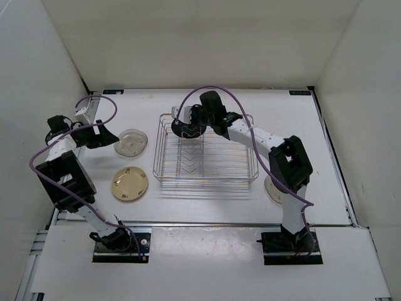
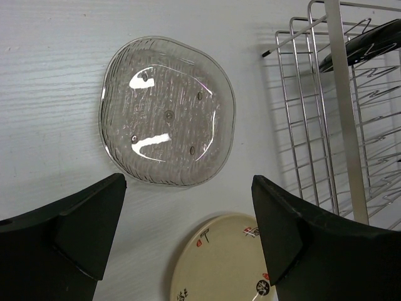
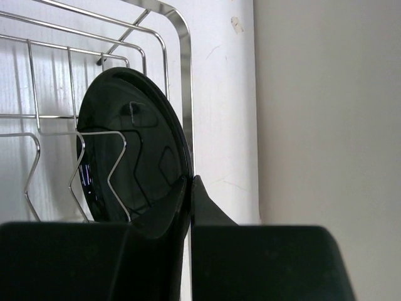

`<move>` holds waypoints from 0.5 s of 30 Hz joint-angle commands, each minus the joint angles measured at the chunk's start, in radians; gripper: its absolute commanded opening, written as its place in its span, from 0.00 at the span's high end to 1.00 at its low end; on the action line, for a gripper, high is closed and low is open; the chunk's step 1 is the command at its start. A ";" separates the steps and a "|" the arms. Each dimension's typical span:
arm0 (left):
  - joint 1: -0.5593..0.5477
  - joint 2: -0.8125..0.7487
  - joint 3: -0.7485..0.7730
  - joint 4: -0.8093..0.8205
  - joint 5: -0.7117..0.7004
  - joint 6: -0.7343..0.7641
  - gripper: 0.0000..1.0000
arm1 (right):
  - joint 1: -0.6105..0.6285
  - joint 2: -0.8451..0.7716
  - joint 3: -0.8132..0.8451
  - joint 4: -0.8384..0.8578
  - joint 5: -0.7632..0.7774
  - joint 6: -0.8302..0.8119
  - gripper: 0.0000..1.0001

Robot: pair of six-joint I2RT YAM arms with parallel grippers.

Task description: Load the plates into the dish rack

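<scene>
The silver wire dish rack [image 1: 207, 179] stands mid-table. My right gripper [image 1: 191, 125] is shut on the rim of the glossy black plate [image 3: 135, 157], which stands on edge among the zigzag prongs at the rack's far left end; the plate also shows from above [image 1: 186, 130]. My left gripper [image 1: 103, 137] is open and empty beside a translucent greyish plate [image 1: 132, 142], which lies flat just beyond the jaws in the left wrist view [image 2: 166, 113]. The cream plate [image 1: 130, 184] lies flat near the left arm and shows between the jaws [image 2: 219, 263]. Another pale plate [image 1: 273, 190] lies partly hidden behind the right arm.
White walls enclose the table on three sides. The rack's left rim [image 2: 341, 106] stands close to the right of my left gripper. The right arm reaches across over the rack's far side. The rack's far rim [image 3: 182, 75] lies near the back wall.
</scene>
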 commanded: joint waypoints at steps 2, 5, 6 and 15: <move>0.005 -0.005 0.005 -0.008 0.047 0.019 0.08 | -0.004 0.002 0.044 0.006 -0.041 0.028 1.00; 0.005 -0.005 0.005 -0.008 0.047 0.019 0.08 | -0.013 0.002 0.033 0.006 -0.041 0.037 1.00; 0.005 -0.005 0.005 -0.008 0.047 0.019 0.08 | -0.013 0.002 0.023 0.006 -0.041 0.037 1.00; 0.005 0.004 0.005 -0.008 0.056 0.019 0.08 | -0.013 -0.008 -0.016 -0.003 -0.032 0.064 0.96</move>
